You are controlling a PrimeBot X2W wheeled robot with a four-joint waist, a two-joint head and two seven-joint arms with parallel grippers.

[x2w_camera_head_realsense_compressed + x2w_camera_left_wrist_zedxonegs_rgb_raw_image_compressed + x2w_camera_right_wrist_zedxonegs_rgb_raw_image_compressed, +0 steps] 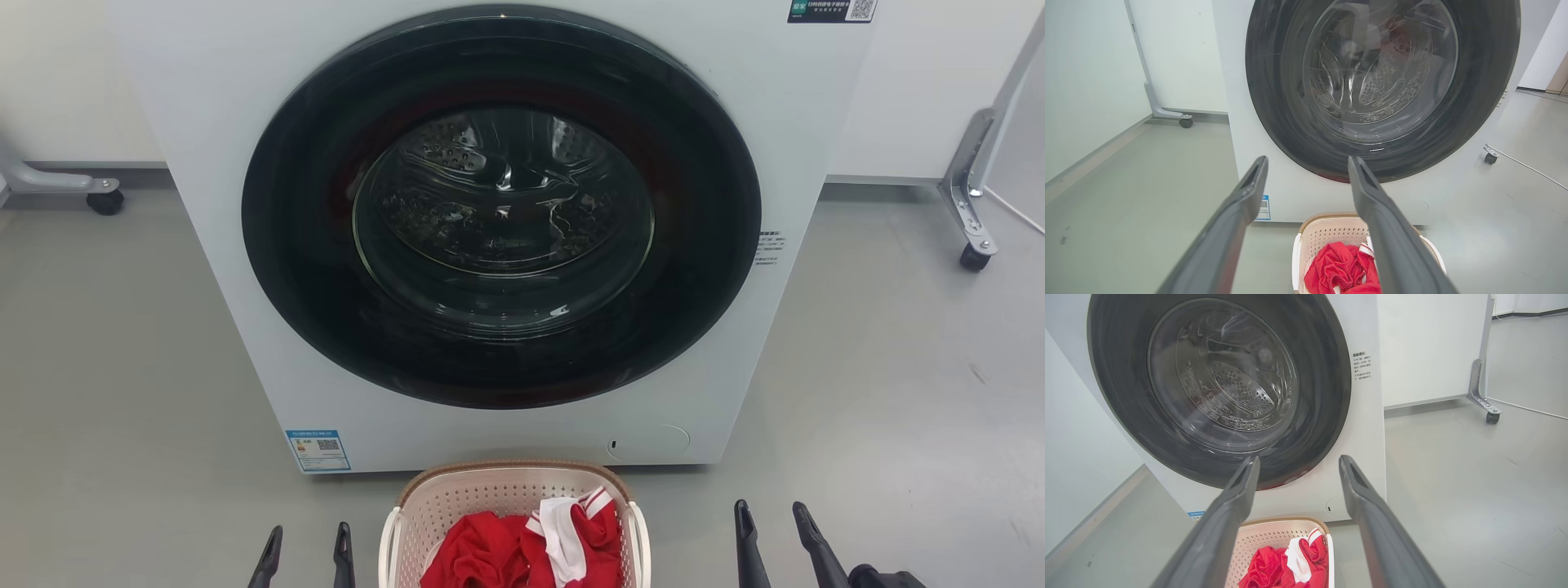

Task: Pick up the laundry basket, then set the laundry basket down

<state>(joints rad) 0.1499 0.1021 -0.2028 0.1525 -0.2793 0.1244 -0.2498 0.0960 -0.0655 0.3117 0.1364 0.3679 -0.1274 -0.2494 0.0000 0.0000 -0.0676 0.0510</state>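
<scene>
The laundry basket (498,494) stands on the floor just before the washing machine, at the bottom middle of the head view. It is cream-white and perforated, with a brown rim and white side handles, and holds red and white clothes. My left gripper (309,535) hangs open to the basket's left, apart from it. My right gripper (773,513) hangs open to its right, also apart. The left wrist view has the basket (1331,234) low between and behind the left gripper (1308,163). The right wrist view has the basket (1274,537) below the right gripper (1298,463).
A white front-loading washing machine (229,122) with a shut dark round door (502,204) fills the space ahead. Wheeled frame legs stand at the left (104,200) and right (976,253). Grey floor stretches on both sides.
</scene>
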